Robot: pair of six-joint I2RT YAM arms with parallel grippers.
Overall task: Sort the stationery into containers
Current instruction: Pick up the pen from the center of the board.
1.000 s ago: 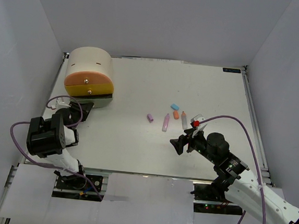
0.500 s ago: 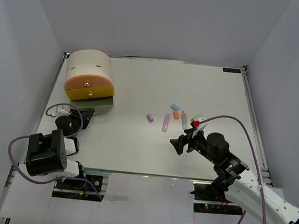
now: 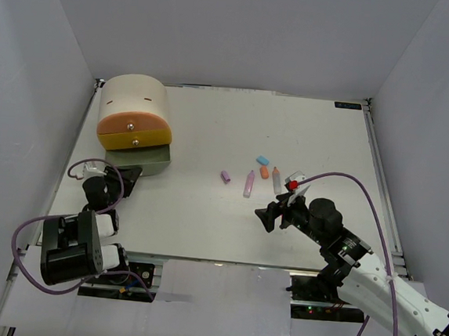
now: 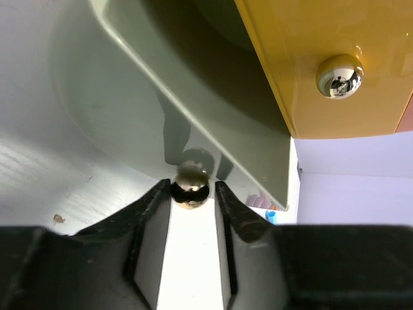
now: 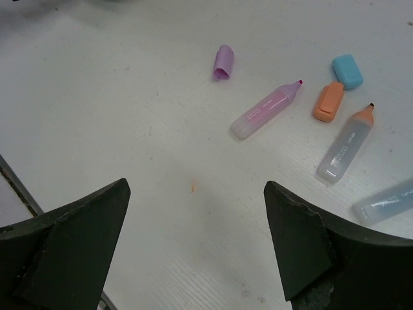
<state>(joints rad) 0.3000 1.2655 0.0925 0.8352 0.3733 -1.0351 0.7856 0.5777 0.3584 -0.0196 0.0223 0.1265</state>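
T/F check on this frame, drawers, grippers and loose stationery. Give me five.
1. The grey-green drawer is pulled out. True.
2. The right gripper holds a marker. False: it is open and empty, and the pink marker and the others lie on the table.
3. The left gripper straddles the grey-green drawer's knob. True.
4. The yellow drawer is pulled out too. False: its front sits flush in the cabinet.
5. The purple cap is on the pink marker. False: it lies apart from it.
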